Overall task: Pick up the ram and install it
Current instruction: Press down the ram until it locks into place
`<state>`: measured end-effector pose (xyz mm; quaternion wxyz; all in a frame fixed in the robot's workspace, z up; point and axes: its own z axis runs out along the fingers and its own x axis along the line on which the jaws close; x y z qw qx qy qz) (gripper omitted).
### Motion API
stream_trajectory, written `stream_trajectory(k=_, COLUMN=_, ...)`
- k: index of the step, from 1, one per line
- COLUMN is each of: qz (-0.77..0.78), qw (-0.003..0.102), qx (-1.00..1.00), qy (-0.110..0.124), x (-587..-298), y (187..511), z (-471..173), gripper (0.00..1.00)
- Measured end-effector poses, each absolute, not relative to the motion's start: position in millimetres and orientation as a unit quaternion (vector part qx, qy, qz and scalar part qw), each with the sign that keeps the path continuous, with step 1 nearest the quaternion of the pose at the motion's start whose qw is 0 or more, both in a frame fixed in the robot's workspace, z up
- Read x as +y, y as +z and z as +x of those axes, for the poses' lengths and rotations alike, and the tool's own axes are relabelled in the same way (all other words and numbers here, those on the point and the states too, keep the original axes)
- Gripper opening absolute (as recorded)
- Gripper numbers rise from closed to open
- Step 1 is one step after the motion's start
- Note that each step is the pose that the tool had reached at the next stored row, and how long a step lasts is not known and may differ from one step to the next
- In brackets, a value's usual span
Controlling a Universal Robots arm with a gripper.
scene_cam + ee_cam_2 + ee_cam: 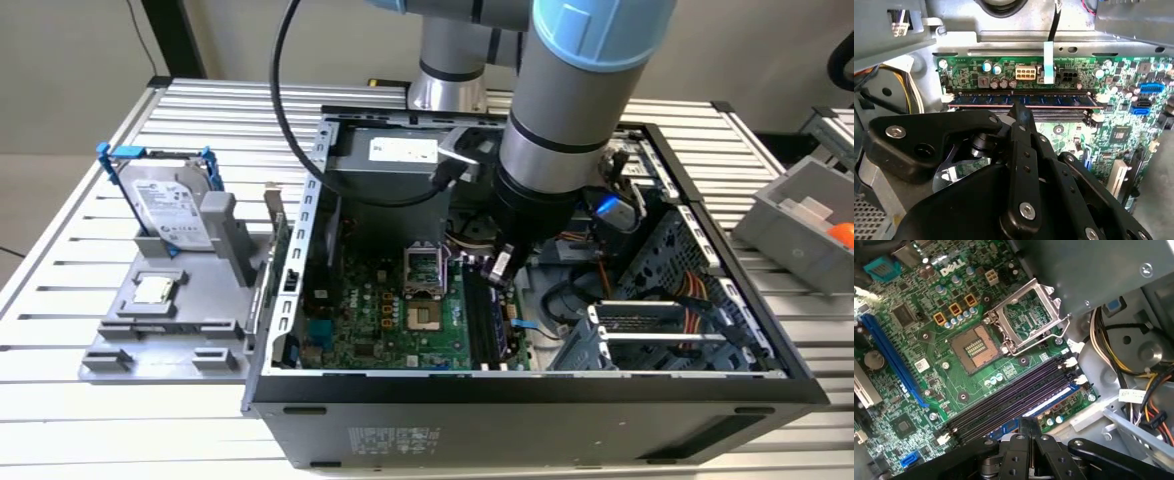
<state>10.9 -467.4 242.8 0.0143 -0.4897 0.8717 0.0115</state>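
A slatted metal table (80, 420) held an open case (534, 400); the second wrist view showed the gripper (1021, 111) closed on the ram (1021, 98) in the outermost slot; the exterior view showed a hard drive (167, 205) beside the case.

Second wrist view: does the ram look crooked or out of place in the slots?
Nothing stands out. The ram lies level along the outermost of the black slots, parallel to the empty ones, with the gripper at its middle. Whether it is fully seated cannot be told.
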Motion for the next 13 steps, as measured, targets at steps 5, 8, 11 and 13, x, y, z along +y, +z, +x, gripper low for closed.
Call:
stream_trajectory(k=5, qz=-0.535, qw=0.014, qx=0.845, qy=0.012, x=-467.4, y=242.8, z=10.9, gripper=0.0)
stream_trajectory(k=8, qz=-0.549, qw=0.014, qx=0.836, qy=0.012, x=-467.4, y=242.8, z=10.9, gripper=0.0)
stream_trajectory(k=11, qz=-0.562, qw=0.013, qx=0.827, qy=0.013, x=-467.4, y=242.8, z=11.0, gripper=0.0)
stream_trajectory(k=13, qz=-0.572, qw=0.013, qx=0.82, qy=0.013, x=-467.4, y=242.8, z=11.1, gripper=0.0)
